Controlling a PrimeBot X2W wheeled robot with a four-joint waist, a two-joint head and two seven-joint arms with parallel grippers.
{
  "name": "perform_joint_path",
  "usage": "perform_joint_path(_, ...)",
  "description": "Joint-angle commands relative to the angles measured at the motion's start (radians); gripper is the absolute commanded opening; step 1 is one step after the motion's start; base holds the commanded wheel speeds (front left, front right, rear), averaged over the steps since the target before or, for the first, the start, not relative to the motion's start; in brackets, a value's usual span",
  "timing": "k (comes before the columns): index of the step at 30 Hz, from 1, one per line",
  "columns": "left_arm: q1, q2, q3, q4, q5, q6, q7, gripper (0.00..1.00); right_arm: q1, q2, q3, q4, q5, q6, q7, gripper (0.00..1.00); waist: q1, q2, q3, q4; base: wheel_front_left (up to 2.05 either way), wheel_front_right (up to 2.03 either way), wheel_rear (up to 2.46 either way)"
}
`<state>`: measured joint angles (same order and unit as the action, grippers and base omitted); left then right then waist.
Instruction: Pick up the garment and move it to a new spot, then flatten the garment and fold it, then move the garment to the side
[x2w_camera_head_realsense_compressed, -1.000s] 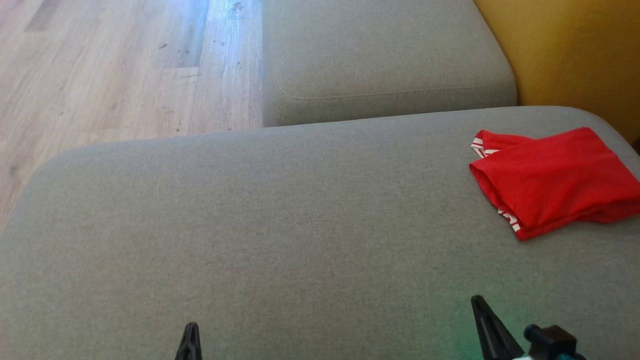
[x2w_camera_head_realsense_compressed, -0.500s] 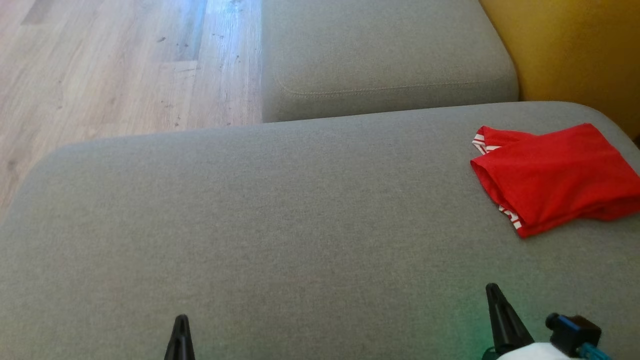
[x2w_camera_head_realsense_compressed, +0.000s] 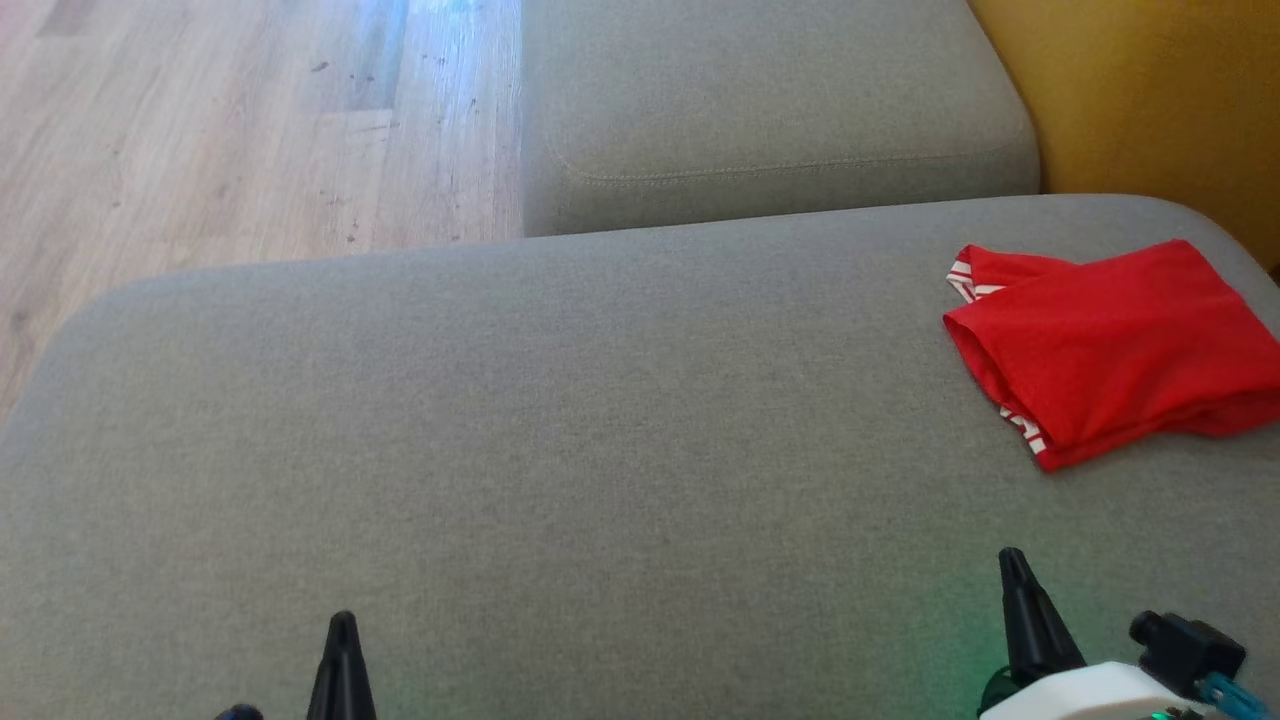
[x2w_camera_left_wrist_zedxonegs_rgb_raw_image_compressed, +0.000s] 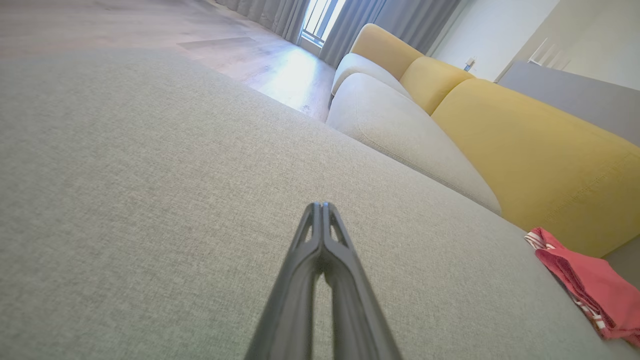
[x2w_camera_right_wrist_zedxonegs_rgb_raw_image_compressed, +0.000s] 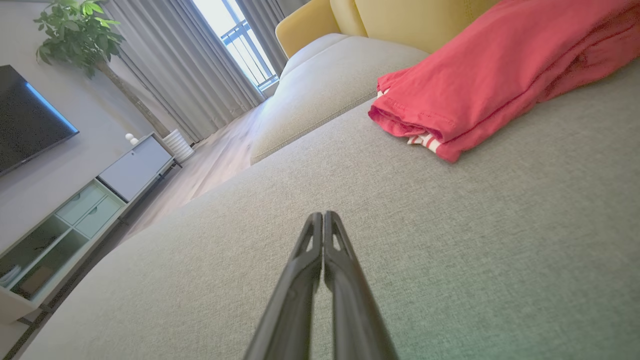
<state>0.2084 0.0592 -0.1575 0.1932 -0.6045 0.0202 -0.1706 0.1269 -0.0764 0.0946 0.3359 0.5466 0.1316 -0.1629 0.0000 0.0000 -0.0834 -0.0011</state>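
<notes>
Left gripper (x2w_camera_head_realsense_compressed: 342, 625), right gripper (x2w_camera_head_realsense_compressed: 1013, 562) spread apart, closed, empty; right wrist view shows television (x2w_camera_right_wrist_zedxonegs_rgb_raw_image_compressed: 30, 120).

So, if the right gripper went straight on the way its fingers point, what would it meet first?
Probably the grey seat cushion itself: the right gripper, shut, points low across it. The folded red garment lies right of that line, likely missed, though depth is unclear.

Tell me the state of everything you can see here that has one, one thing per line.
Red garment with white-striped trim: folded, lying free on the grey fabric sofa cushion.
Left gripper: shut, empty.
Right gripper: shut, empty.
Flat black television: screen dark.
</notes>
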Motion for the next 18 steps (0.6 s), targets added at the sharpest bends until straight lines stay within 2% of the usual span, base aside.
perform_joint_path(1,-0.048,0.013,0.025,-0.023,-0.028,-0.007,0.004,0.00,-0.056,-0.003,-0.003,-0.033,0.030,0.000,0.005,0.00,0.0000,0.0000,0.001,0.000,0.00,0.00,0.00)
perform_joint_path(18,-0.097,0.017,0.061,-0.011,-0.222,-0.035,0.048,0.00,-0.090,-0.002,-0.036,-0.045,0.231,0.000,0.052,0.00,0.0000,0.0000,0.017,0.000,0.00,0.00,0.00)
